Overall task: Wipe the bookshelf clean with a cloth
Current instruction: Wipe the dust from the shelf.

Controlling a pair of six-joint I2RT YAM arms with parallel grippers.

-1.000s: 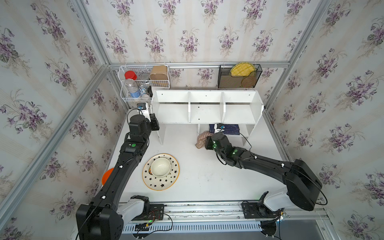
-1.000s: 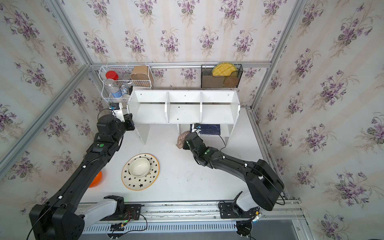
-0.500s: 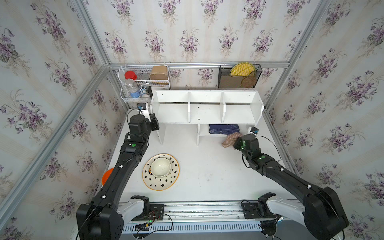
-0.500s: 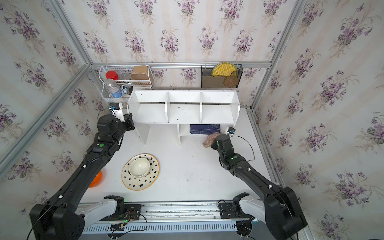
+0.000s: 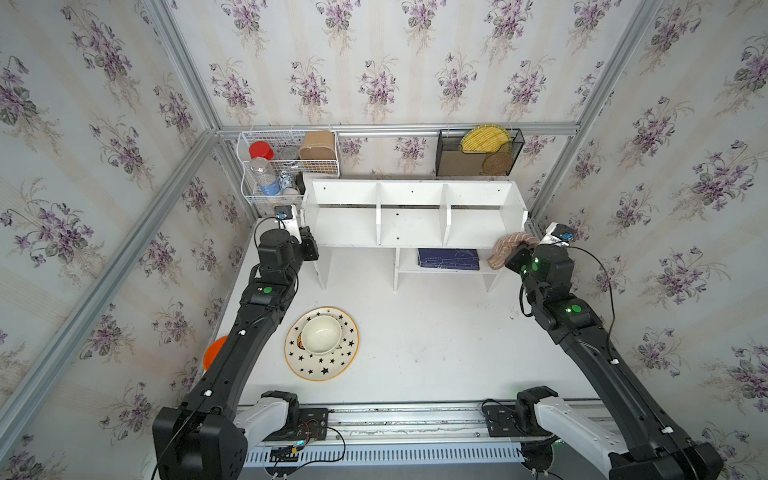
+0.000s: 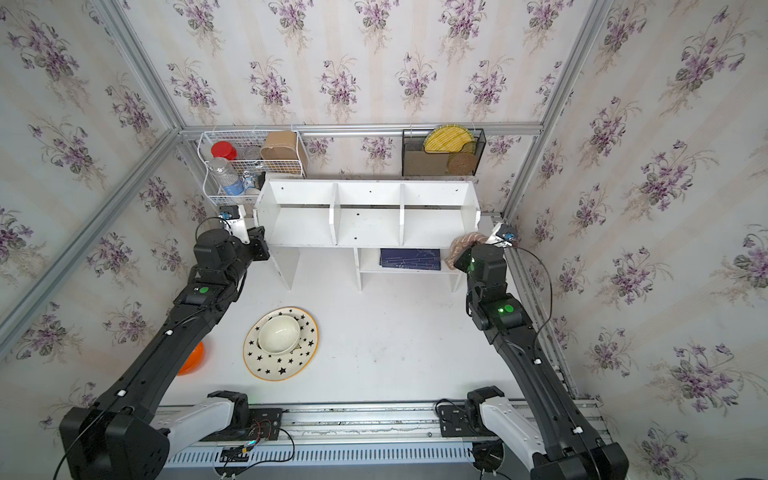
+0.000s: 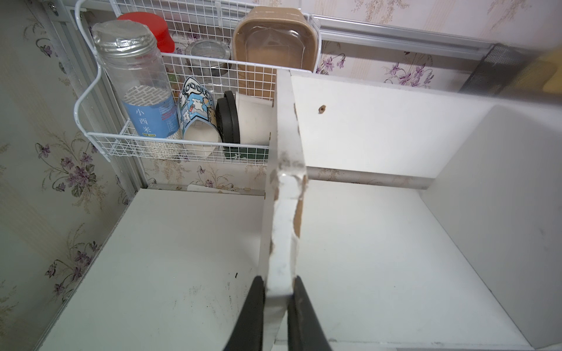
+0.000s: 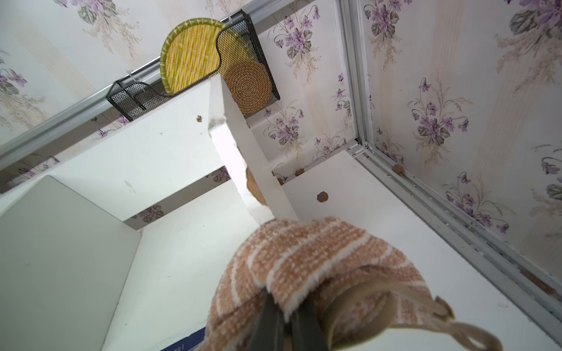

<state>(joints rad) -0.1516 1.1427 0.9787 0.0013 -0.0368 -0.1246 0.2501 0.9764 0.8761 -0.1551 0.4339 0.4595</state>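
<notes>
While my R gripper clamps a bunched fold of the cloth, the wad sits at the R end panel of the bookshelf, front corner. L gripper pinches the chipped L end panel edge, prob. bracing. Cloth: soft, light, floppy, corner loop dangling, so grip mid-bunch, not loop; shelf stiff, prob. light, may slide.

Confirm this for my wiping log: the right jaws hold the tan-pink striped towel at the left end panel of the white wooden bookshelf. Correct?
Wrong end. The right jaws hold the tan-pink striped towel at the right end panel of the white wooden bookshelf, not the left; both top views show it.
</notes>
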